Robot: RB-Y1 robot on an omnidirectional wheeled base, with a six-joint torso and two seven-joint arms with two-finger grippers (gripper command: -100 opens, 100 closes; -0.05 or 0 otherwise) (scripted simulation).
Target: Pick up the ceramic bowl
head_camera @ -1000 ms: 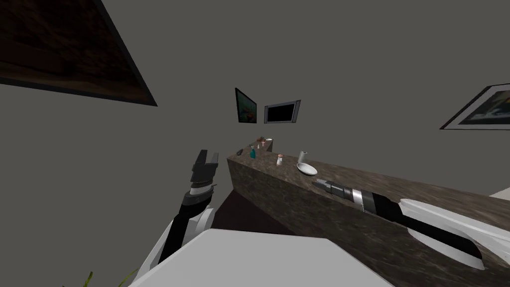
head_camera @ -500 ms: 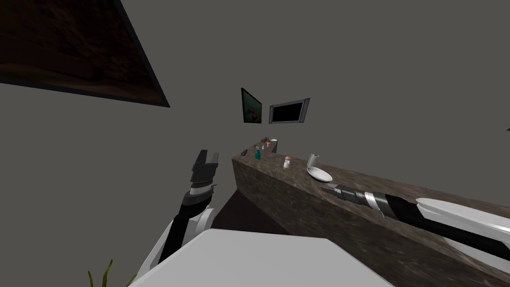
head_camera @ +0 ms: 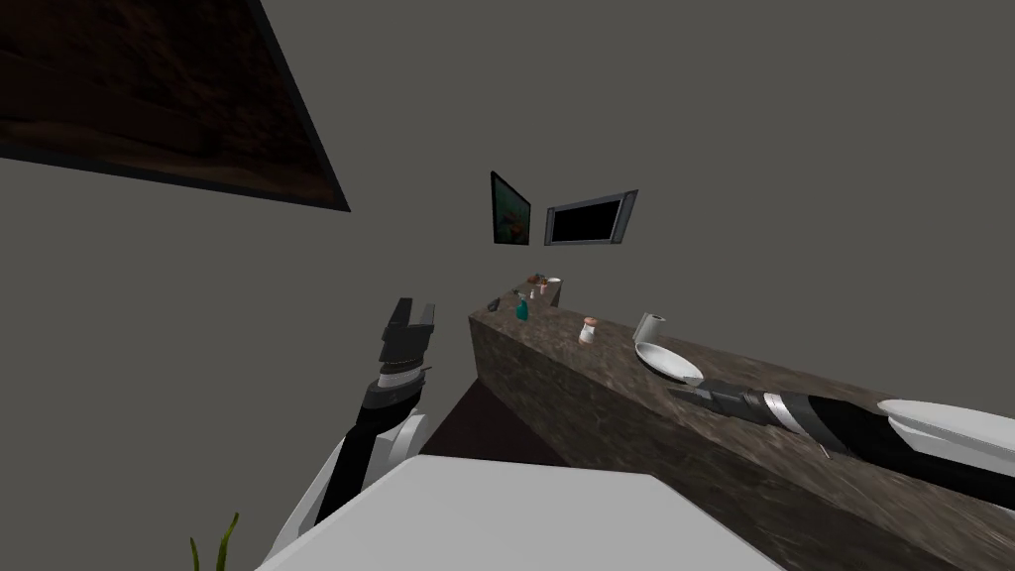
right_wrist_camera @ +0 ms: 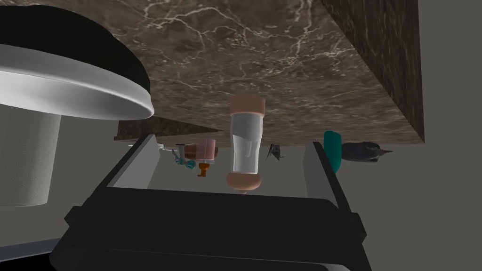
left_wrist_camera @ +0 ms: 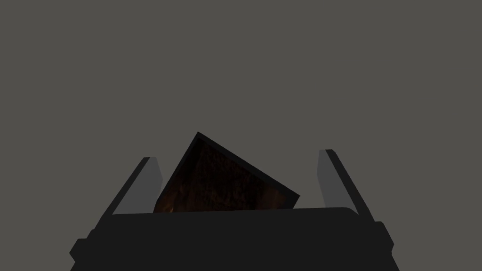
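The white bowl [head_camera: 669, 363] sits on the dark marbled counter [head_camera: 595, 416], just in front of a white cylinder [head_camera: 649, 325]. My right gripper [head_camera: 682, 393] reaches along the counter top, its tips at the bowl's near rim. In the right wrist view the bowl [right_wrist_camera: 70, 94] looms close beside one finger, outside the gap. The right gripper [right_wrist_camera: 230, 140] is open and holds nothing. My left gripper [head_camera: 411, 315] hangs raised off the counter's end, and in its wrist view the left gripper [left_wrist_camera: 237, 157] is open and empty.
Farther along the counter stand a shaker with pinkish caps [right_wrist_camera: 245, 141], a teal bottle [right_wrist_camera: 332, 149], a dark object [right_wrist_camera: 365, 151] and several small items [head_camera: 540, 287] at the far end. The white cylinder [right_wrist_camera: 26, 160] is right behind the bowl. A grey wall backs the counter.
My head view has swung, so the counter and its things sit further right and lower. The right gripper stays open at the bowl's near rim. The left arm has not moved.
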